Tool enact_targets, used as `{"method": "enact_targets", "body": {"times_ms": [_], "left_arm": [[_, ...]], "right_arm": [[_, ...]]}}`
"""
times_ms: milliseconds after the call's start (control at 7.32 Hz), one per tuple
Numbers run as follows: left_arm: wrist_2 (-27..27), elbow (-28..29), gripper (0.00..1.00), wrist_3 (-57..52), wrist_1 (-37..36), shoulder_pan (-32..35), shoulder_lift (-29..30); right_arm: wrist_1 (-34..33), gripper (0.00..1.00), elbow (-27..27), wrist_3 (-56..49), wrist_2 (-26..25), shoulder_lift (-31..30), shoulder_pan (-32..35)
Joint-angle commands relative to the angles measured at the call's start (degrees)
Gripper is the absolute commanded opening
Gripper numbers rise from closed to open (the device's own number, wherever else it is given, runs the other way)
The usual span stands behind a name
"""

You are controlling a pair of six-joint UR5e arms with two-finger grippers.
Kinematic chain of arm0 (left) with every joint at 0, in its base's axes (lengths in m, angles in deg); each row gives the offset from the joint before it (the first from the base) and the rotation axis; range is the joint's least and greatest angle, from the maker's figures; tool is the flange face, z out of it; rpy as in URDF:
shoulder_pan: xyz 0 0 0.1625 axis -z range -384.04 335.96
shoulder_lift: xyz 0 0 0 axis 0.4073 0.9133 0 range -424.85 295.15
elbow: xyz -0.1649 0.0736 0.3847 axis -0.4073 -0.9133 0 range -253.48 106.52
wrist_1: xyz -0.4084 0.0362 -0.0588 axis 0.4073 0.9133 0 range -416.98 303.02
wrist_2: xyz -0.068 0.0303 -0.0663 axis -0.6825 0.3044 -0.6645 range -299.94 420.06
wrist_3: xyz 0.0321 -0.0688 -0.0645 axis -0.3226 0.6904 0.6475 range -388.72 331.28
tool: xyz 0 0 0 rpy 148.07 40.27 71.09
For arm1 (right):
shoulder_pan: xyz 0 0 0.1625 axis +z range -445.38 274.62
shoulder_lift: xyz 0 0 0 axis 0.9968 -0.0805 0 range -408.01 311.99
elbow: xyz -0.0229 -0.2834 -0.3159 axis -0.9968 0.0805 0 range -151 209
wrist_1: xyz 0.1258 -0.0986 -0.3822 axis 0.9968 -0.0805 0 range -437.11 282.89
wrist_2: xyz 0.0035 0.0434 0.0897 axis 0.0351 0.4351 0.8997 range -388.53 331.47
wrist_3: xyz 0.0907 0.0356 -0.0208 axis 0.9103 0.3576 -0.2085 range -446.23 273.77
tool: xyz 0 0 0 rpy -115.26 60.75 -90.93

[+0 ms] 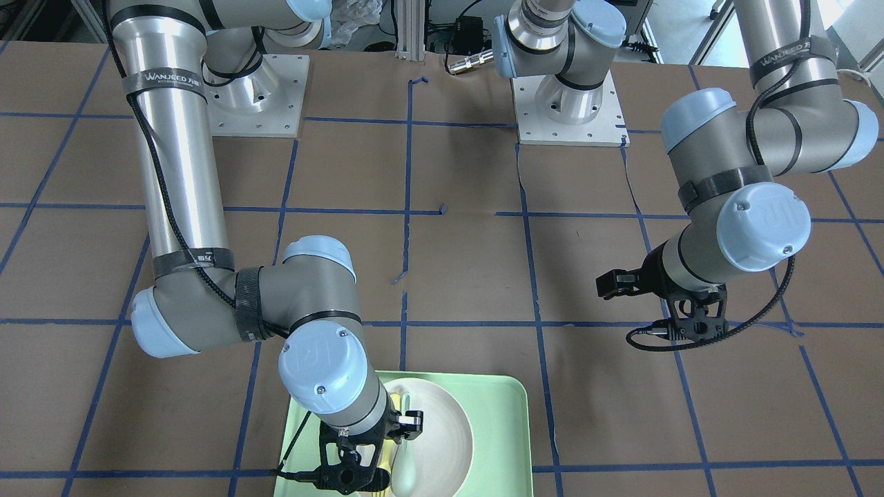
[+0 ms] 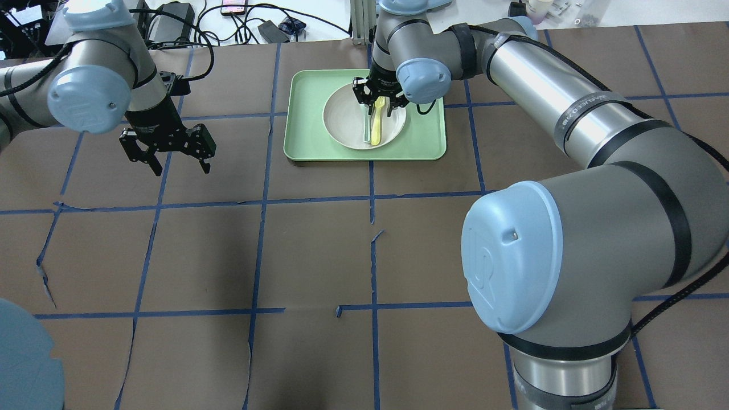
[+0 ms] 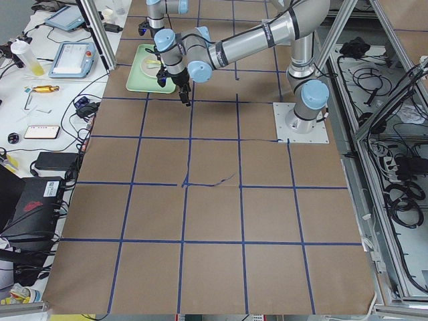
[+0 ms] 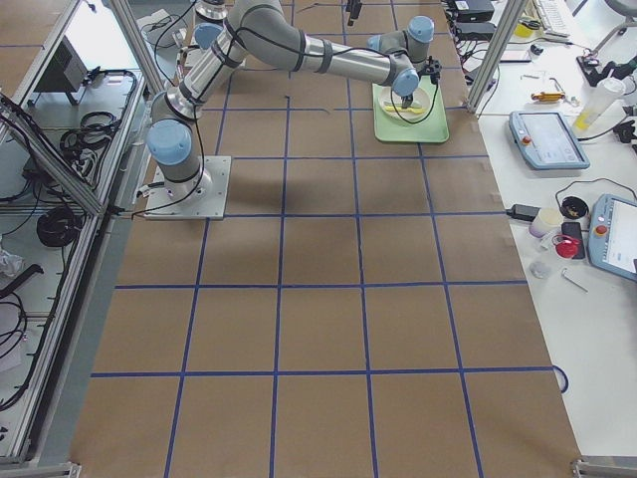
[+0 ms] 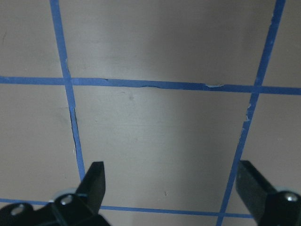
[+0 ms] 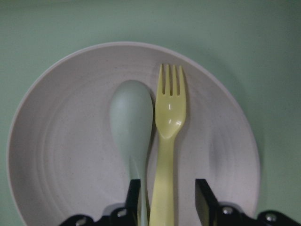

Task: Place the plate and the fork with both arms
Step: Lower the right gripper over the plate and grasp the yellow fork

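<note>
The off-white plate lies in the pale green tray at the far side of the table. The yellow fork lies on the plate next to a mint-green spoon, tines pointing away from the wrist camera. My right gripper is low over the plate. Its fingers are open and stand on either side of the fork's handle, with small gaps to it. My left gripper is open and empty above bare table, to the left of the tray.
The table is brown board with a grid of blue tape. The tray's raised rim surrounds the plate. My right arm's forearm reaches across the right half of the table. Cables and devices lie beyond the far edge.
</note>
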Motion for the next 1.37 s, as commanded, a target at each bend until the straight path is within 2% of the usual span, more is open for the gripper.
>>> {"method": "enact_targets", "body": {"times_ms": [0, 1230], "left_arm": [[0.0, -0.14, 1.0, -0.09, -0.16, -0.01, 0.0], [0.09, -0.14, 1.0, -1.23, -1.3, -0.1, 0.96]], "right_arm": [[-0.43, 0.49, 0.0, 0.09, -0.05, 0.84, 0.2], [-0.52, 0.49, -0.27, -0.7, -2.16, 1.54, 0.65]]}}
